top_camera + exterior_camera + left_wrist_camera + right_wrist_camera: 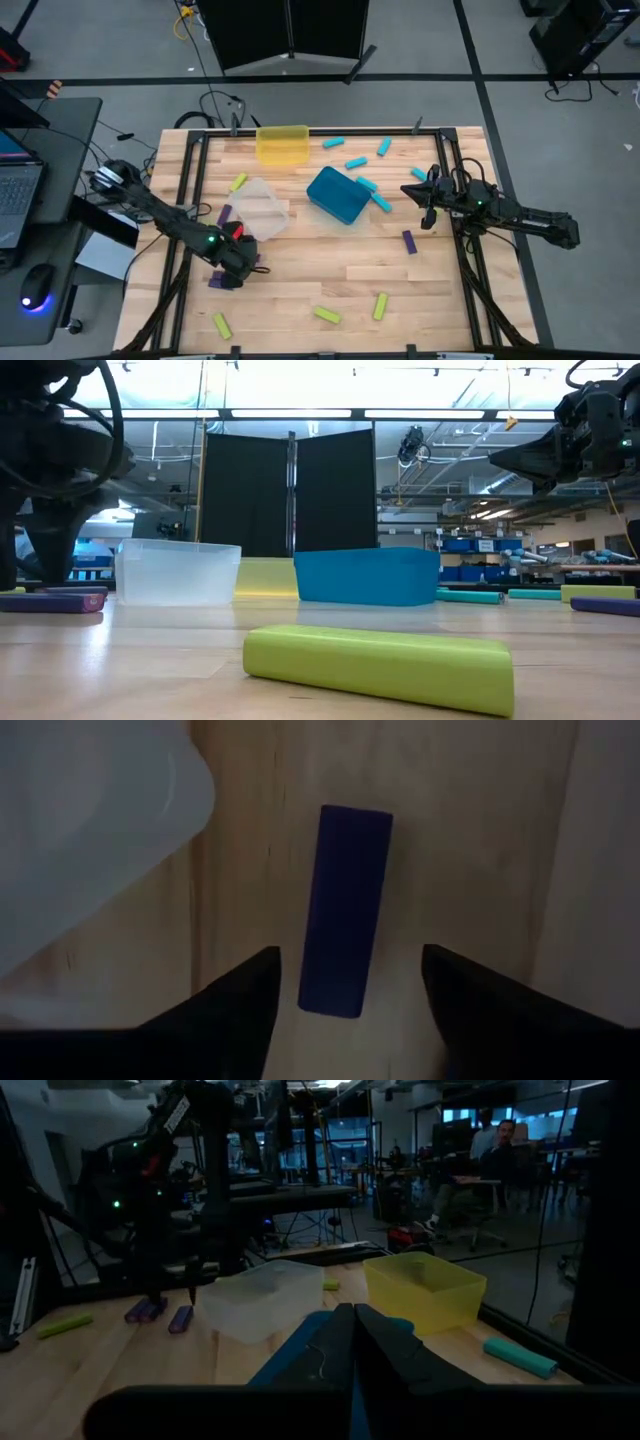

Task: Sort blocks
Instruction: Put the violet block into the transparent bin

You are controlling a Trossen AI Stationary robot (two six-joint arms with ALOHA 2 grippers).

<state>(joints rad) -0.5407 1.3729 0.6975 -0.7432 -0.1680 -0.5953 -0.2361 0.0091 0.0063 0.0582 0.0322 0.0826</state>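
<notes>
My left gripper (232,272) hangs open over the table's near left, pointing down. In the left wrist view a purple block (345,910) lies flat on the wood, its near end between my two fingers (240,1005), which stand clear of it. Beside it is the clear bin (262,208). My right gripper (415,190) waits shut at the right, level, above the table. More blocks lie scattered: cyan ones (357,161) at the far side, yellow-green ones (327,315) near the front edge, and a purple one (409,241) at the right.
The teal bin (338,195) stands mid-table and the yellow bin (283,143) at the far edge. A yellow-green block (378,665) lies close before the low camera. A dark frame (190,190) borders the table. People sit in the room beyond.
</notes>
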